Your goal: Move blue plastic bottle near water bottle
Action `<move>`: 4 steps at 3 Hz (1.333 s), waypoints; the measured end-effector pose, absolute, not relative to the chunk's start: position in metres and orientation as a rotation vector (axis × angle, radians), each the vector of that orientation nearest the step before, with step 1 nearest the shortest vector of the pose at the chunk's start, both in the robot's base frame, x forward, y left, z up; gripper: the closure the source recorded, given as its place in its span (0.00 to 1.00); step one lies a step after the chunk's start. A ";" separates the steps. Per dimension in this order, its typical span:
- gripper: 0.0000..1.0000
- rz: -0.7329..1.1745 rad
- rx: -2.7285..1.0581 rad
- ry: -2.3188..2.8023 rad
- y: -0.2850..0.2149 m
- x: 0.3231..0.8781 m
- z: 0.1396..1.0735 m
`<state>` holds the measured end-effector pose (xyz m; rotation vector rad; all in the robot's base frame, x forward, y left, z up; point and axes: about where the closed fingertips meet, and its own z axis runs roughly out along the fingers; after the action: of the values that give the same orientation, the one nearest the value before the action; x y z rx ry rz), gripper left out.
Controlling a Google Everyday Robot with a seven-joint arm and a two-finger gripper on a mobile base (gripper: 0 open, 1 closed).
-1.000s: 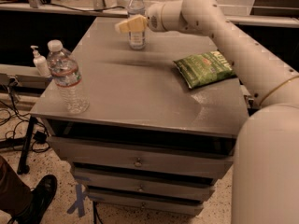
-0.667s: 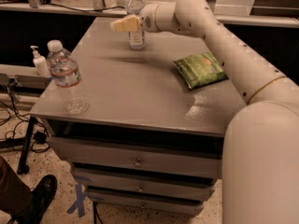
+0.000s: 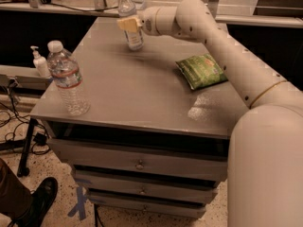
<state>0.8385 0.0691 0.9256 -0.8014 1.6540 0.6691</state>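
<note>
Camera view: a grey cabinet top (image 3: 142, 86) over three drawers (image 3: 139, 163) stands on a speckled floor (image 3: 61, 214), with a long counter (image 3: 265, 20) behind it and cables (image 3: 9, 117) at the left. The gripper (image 3: 129, 23) is at the far edge of the top, its jaws closing around the upright blue bottle (image 3: 134, 38) at mid-height. The water bottle (image 3: 68, 82) stands at the near left corner, well apart. A green bag (image 3: 202, 70) lies to the right. A pump bottle (image 3: 40, 63) sits on a lower ledge, left of the cabinet. A dark shoe (image 3: 40, 200) shows at the bottom left.
</note>
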 end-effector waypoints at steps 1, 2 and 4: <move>0.86 0.666 -0.794 1.656 0.061 0.830 0.925; 1.00 0.672 -0.806 1.644 0.055 0.807 0.939; 1.00 0.795 -0.825 1.683 0.040 0.730 0.973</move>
<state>0.7301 0.0395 0.9734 -0.8252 1.6834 0.7949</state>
